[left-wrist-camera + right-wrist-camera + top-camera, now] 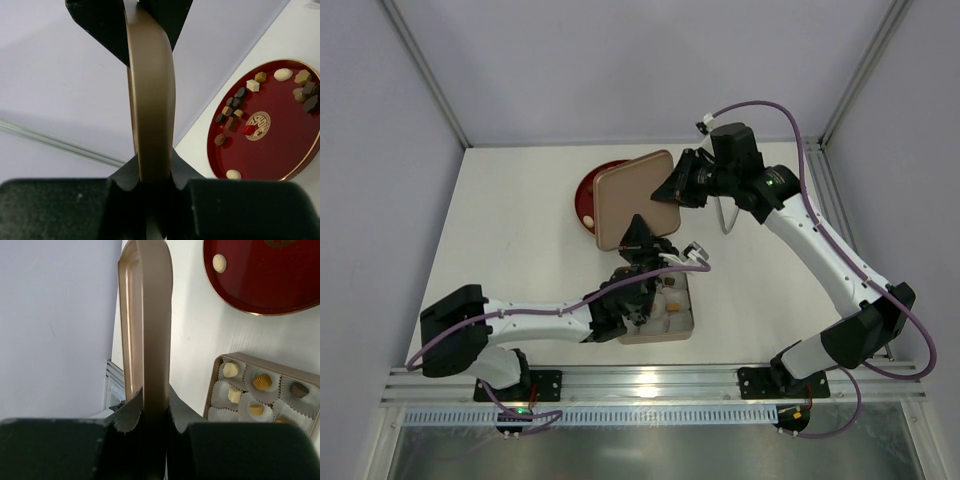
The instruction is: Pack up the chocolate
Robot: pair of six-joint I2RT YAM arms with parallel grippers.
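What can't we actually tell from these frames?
Top view: the lid covers most of the red plate, so most of the chocolates on it do not show.
Top view: the left arm hides much of the tin, so the filled cups can't be counted.
Right wrist: the tin is cut off by the right and bottom edges.
Left wrist: the plate is cut off at the right edge, so there is no full count.
Both wrist views: the lid is edge-on, its faces unseen.

Probably a robotics lab, plain walls, aluminium rail, white table
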